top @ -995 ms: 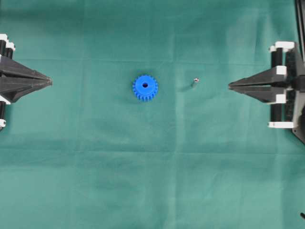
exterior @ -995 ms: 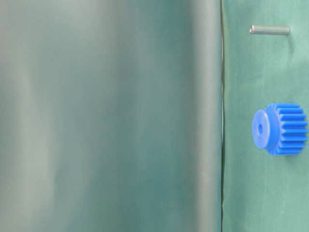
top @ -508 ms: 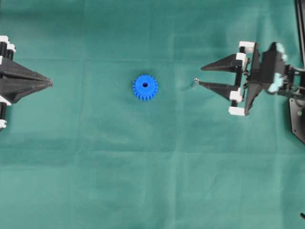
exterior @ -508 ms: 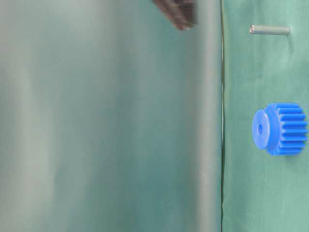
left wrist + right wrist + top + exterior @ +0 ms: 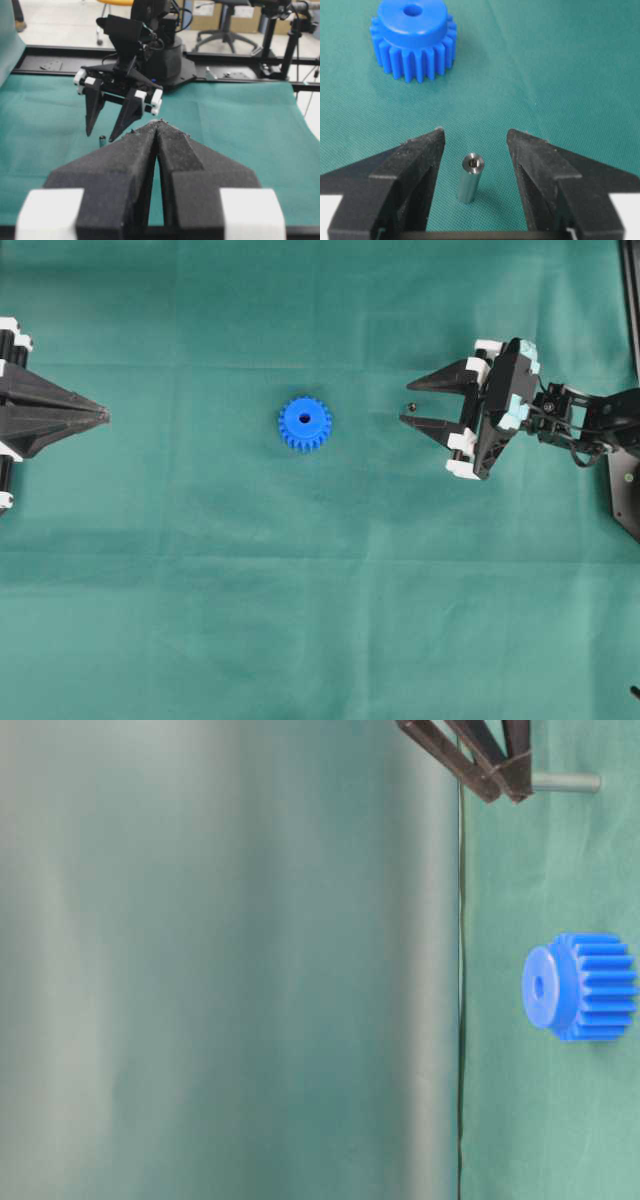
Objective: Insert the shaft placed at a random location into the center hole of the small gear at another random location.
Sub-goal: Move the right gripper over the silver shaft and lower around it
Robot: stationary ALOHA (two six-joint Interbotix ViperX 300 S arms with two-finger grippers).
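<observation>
Left gripper point(image 5: 100, 415): far left of the small gear point(image 5: 304, 423), fingers pressed together, holding nothing; small gear: flat on green cloth point(image 5: 300, 590), center hole point(image 5: 304, 419) upward; shaft point(image 5: 470, 177): upright, right of gear, between spread fingers of right gripper point(image 5: 475, 145), untouched.

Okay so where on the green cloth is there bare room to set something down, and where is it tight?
Bare cloth runs between the shut left gripper and the small gear, and all along the near side below both. It is crowded where the open right gripper straddles the upright shaft, with only a narrow strip over to the gear.
</observation>
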